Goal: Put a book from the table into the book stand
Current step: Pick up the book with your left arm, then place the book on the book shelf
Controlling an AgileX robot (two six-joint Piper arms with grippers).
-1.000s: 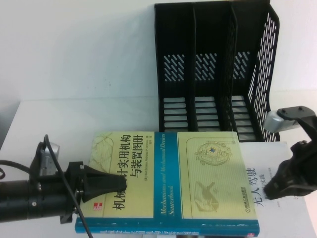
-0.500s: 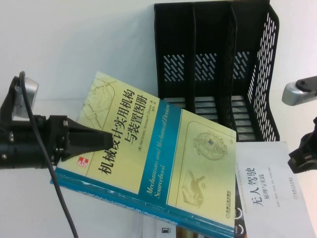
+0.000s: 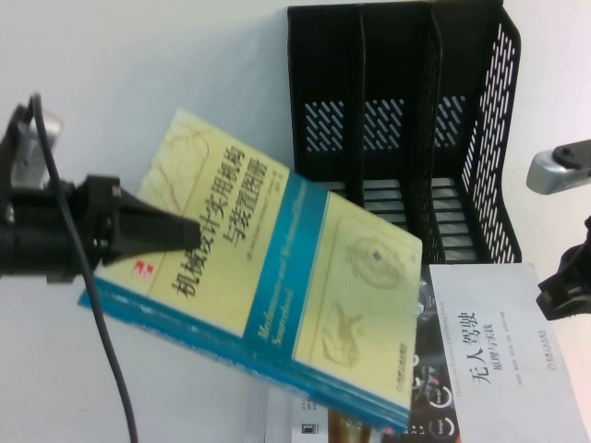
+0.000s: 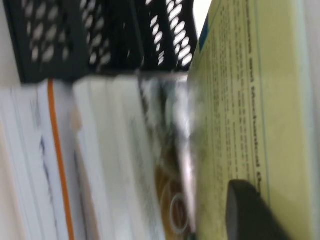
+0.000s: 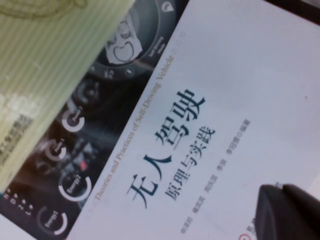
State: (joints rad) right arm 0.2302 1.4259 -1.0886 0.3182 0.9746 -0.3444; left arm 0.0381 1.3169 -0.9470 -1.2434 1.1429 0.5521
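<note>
The left pincer [image 3: 171, 233] is clamped on the book [image 3: 277, 268], holding it tilted clear of the worktop [image 3: 185, 74], left of the book stand [image 3: 406, 129]. The carry is under way; next it needs upending into a slot. The right pincer [image 3: 563, 286] hovers at the far right; it is shut.

Yellow-teal book [image 3: 277, 277] tilted beside black book stand [image 3: 406, 129].

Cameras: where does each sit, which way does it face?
High view: raised on the robot's side, angled down at the table; left claw grips the book before the book stand; right claw parked right.
Left wrist: along the held book toward the stand.
Right wrist: down on the white book.
All three show the yellow book.
</note>
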